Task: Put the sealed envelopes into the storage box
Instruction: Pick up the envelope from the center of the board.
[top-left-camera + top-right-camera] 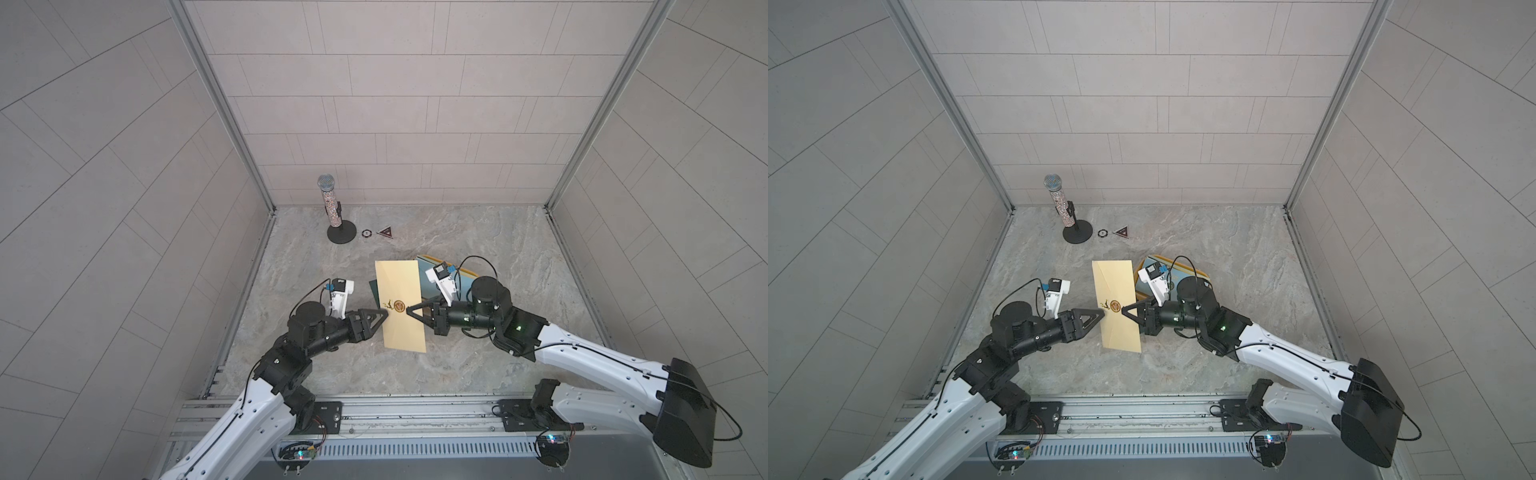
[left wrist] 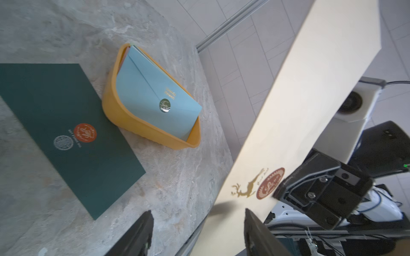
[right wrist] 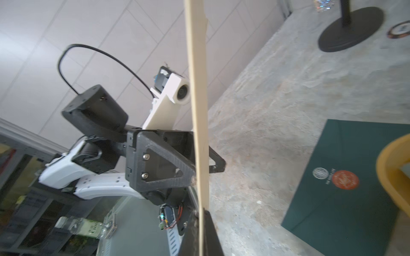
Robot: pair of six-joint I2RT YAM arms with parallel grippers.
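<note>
Cream envelope (image 1: 399,286) clamped in right claw (image 1: 409,309), left claw (image 1: 385,314) apart, storage box (image 1: 1200,272) mostly hidden behind right arm (image 1: 1187,316)

cream envelope (image 1: 399,291) aloft, green envelope (image 2: 66,133) flat, blue envelope (image 2: 150,95) in box (image 2: 111,108)

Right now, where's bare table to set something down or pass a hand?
Free: back-right table between storage box and right wall; front strip along the base rail. Crowded: centre, left gripper and right gripper at the raised cream envelope, dark green envelope beneath; microphone stand and badges back-left.
</note>
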